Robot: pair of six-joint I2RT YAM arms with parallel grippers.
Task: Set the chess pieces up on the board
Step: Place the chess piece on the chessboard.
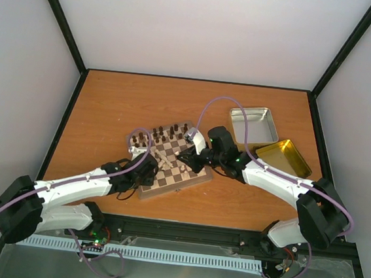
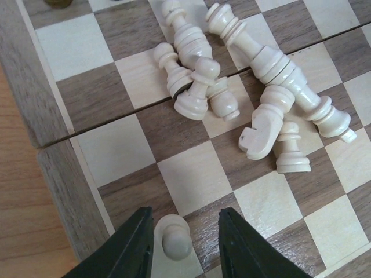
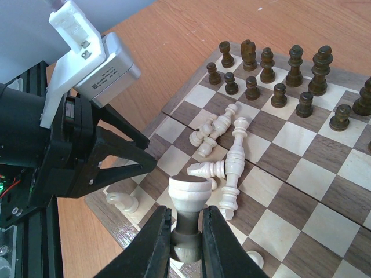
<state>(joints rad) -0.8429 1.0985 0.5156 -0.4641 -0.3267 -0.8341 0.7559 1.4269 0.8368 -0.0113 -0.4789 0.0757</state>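
At the near left corner of the board (image 2: 61, 197), the left tool (image 2: 184, 215) hangs low with its jaws apart. A pale pawn (image 2: 175, 237) stands upright between its fingers (image 2: 136, 246) on a square of the nearest row. A gap shows on the pawn's right side, so the pawn is not gripped.

Just beyond, over the board's near half, the right tool (image 3: 186, 213) is closed on a pale rook (image 3: 189, 194). It pinches the rook at its narrow stem, upright, with the crenellated top rising clear of the fingertips.

In the middle of the board lies a loose heap of pale chess pieces (image 2: 255, 87). They are toppled and overlapping one another: a knight, several pawns and some taller pieces, all on their sides across the board's centre seam.

Farther on, the dark chessmen (image 3: 272, 75) stand upright in two rows along the board's far edge.

The board sits at an angle on the orange wooden bench (image 1: 110, 105). Beyond it to the right are an open silver tin (image 1: 252, 124) and, just beside it, a shallow gold tray (image 1: 284, 156).
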